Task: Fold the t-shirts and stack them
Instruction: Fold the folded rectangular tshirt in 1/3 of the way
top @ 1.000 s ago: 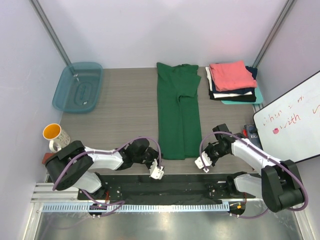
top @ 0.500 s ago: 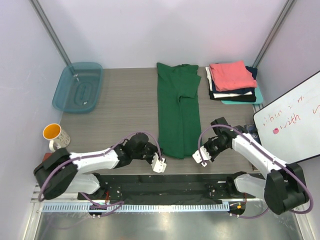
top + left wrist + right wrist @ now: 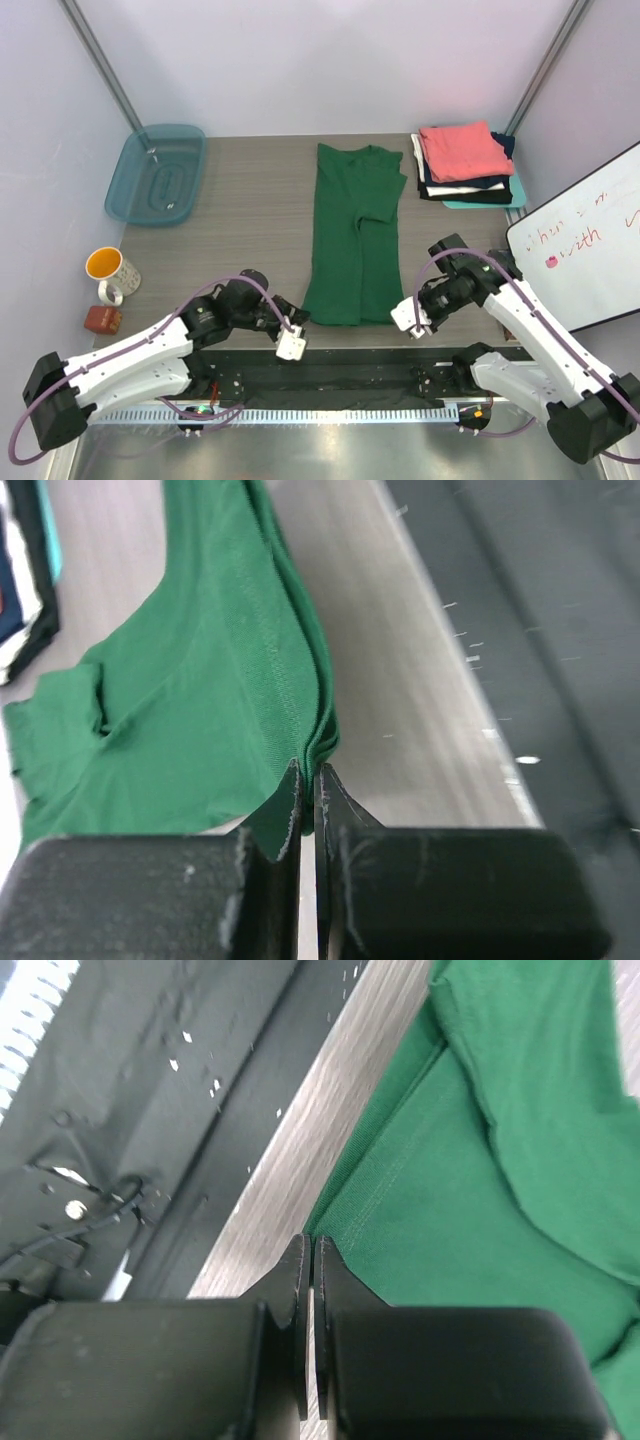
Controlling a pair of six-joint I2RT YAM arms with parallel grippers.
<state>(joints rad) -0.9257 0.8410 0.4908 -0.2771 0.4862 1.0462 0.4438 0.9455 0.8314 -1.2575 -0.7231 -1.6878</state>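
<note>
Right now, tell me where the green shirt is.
In the top view the green shirt lies lengthwise mid-table, between the tub far left and the folded stack far right, its near corners pinched by the left gripper and right gripper.

Robot lab: whiteboard (image 3: 583, 248), walled table (image 3: 250, 200)

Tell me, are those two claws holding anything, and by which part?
Yes. Both pinch the dark green t-shirt by its near hem: the left claw at the left corner, the right claw at the right corner.
</note>
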